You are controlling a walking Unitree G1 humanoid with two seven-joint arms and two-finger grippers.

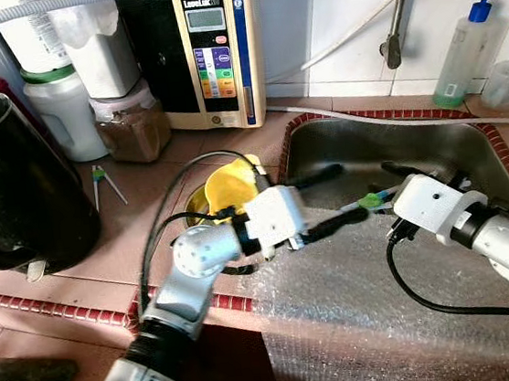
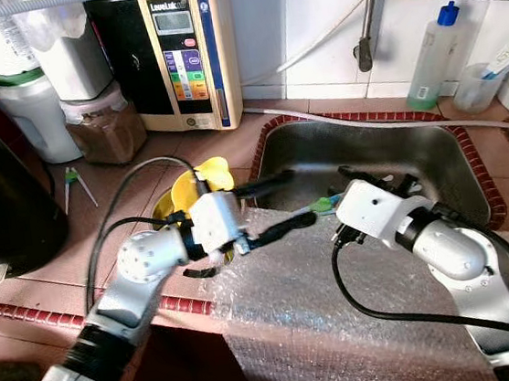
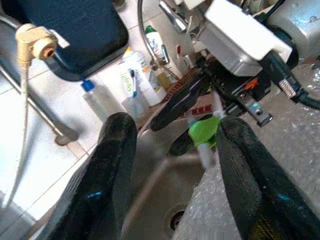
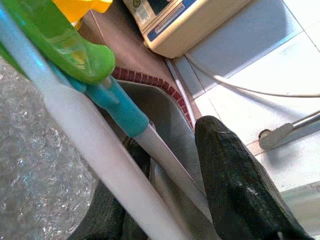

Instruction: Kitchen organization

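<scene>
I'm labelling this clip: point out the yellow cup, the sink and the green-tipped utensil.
yellow cup (image 1: 229,190): left eye view, its side wall.
sink (image 1: 434,147): left eye view, bare back wall.
green-tipped utensil (image 3: 202,132): left wrist view, its green end.

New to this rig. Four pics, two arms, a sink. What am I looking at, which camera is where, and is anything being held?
It is a humanoid robot at a kitchen counter. The two wide pictures come from a stereo camera on its head, looking down; the two close ones come from a camera on each wrist, looking along that arm's black fingers.

The left gripper is open at the near edge of the steel sink. The right gripper faces it, holding a white-stemmed tool with a green and teal end between its fingers.

On the counter: a sheet of bubble wrap, a yellow cup, a black kettle and a water ioniser.
</scene>
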